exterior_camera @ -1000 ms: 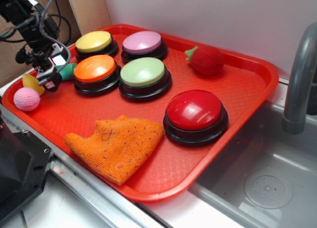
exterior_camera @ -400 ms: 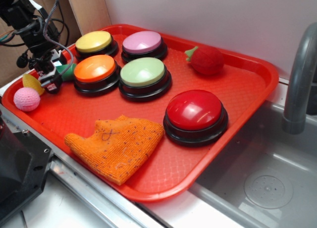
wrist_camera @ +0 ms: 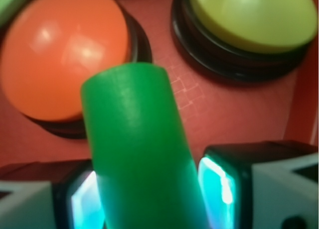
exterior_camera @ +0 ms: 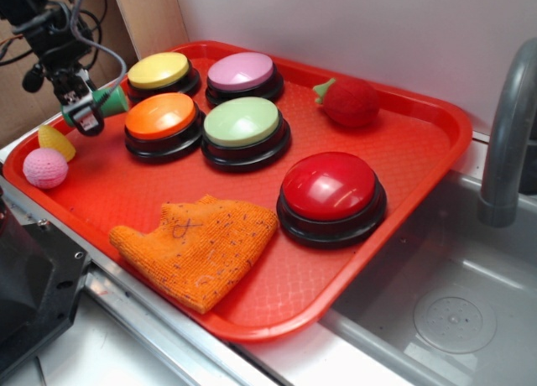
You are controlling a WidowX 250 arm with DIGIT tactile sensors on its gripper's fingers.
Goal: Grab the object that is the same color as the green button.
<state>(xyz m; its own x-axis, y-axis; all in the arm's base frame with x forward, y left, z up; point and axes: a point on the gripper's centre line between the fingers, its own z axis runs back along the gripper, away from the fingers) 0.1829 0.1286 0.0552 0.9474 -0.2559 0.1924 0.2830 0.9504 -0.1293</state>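
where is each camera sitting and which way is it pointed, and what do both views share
Exterior: off the tray's front, raised, looking down across the buttons toward the wall; arm and gripper show upper left.
Wrist: on the arm, looking past the fingers down at the tray.
Shared: green cylinder clamped in the gripper, orange button, yellow button.
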